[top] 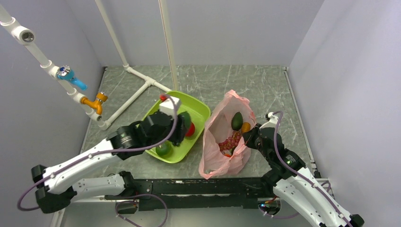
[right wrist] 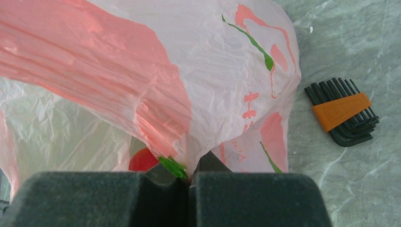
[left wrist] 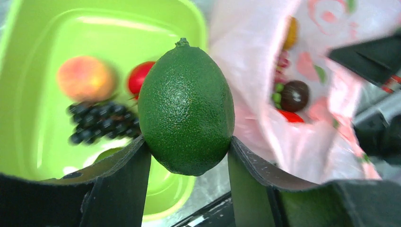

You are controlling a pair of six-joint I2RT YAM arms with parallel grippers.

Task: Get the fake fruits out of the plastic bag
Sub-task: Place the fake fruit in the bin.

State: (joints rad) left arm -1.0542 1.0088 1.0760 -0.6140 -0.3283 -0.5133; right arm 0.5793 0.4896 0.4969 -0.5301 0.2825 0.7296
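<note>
The plastic bag (right wrist: 213,71) is showing thin, crinkled, translucent film; the green fruit (left wrist: 186,109) is presenting pebbled, slightly glossy skin; the tray (left wrist: 38,118) is gleaming, smooth plastic.

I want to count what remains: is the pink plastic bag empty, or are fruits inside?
Not empty. The top view shows a dark green fruit, an orange fruit and red grapes inside the plastic bag.

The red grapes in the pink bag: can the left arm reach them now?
Probably not yet: the left tool holds a green fruit over the tray and must drop it first. The right tool pinches the bag open, so the grapes lie exposed.
</note>
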